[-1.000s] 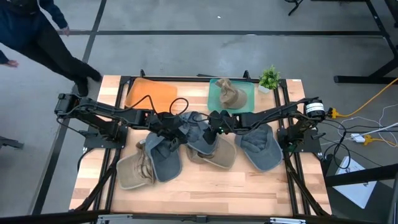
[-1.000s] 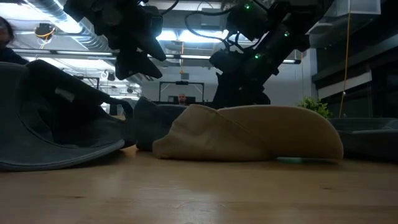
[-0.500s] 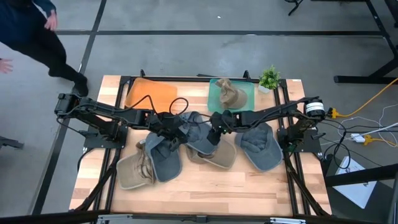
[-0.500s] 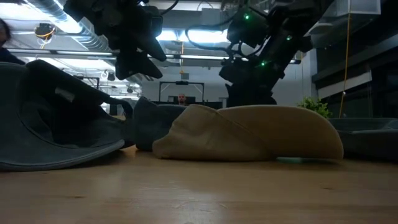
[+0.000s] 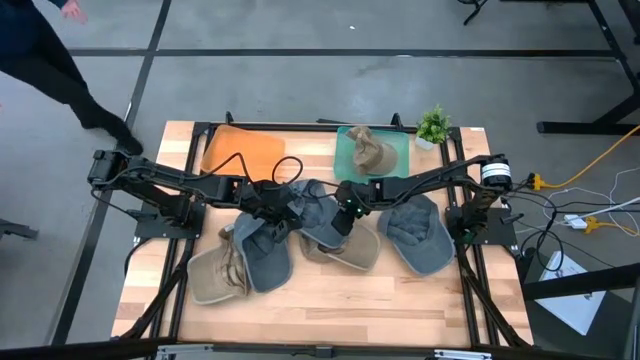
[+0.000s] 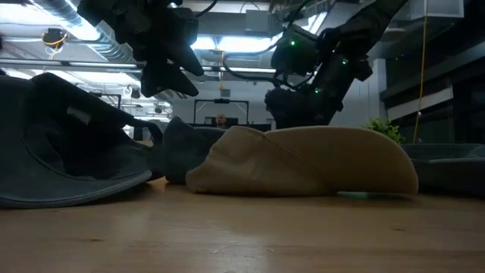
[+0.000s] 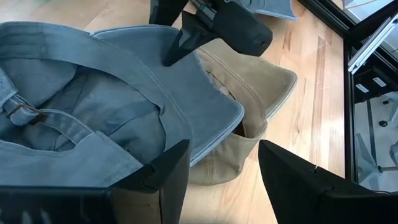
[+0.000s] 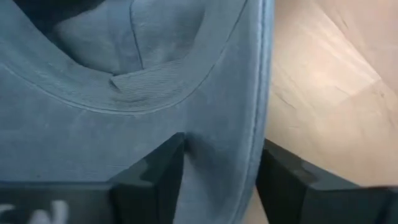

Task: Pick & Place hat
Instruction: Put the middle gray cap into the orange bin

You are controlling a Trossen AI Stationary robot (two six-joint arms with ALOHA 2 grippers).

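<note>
Right claw [image 5: 338,222]: down over the blue-grey hat [image 5: 318,212] at mid tabletop, fingers [image 8: 155,177] parted with the brim's edge between them, not yet pinched
Left claw [image 5: 281,222]: raised beside the same cluster of hats, fingers [image 7: 169,171] spread apart, holding nothing
Blue-grey hat: upside down, brim lying over the tan hat [image 5: 352,251], crown hollow facing up in the right wrist view [image 8: 155,81]
Tan hat: on the wood just in front of the blue-grey one, partly under it; fills the middle of the low view [image 6: 303,161]
Other hats: a blue-grey one [image 5: 418,233] further toward the right arm's base, another blue-grey one [image 5: 262,255] and a tan one [image 5: 216,275] toward the left arm's side, near the front edge
Green tray [image 5: 400,152]: at the back of the tabletop, with a tan hat [image 5: 369,150] crumpled on it
Orange mat [image 5: 240,152]: at the back, on the left arm's side, bare
Potted plant [image 5: 433,126]: back corner, just beside the green tray
Tabletop [image 5: 330,295]: light wood, bare along the front edge
Person [image 5: 60,60]: on the floor beyond the back left corner, well apart from the arms
</note>
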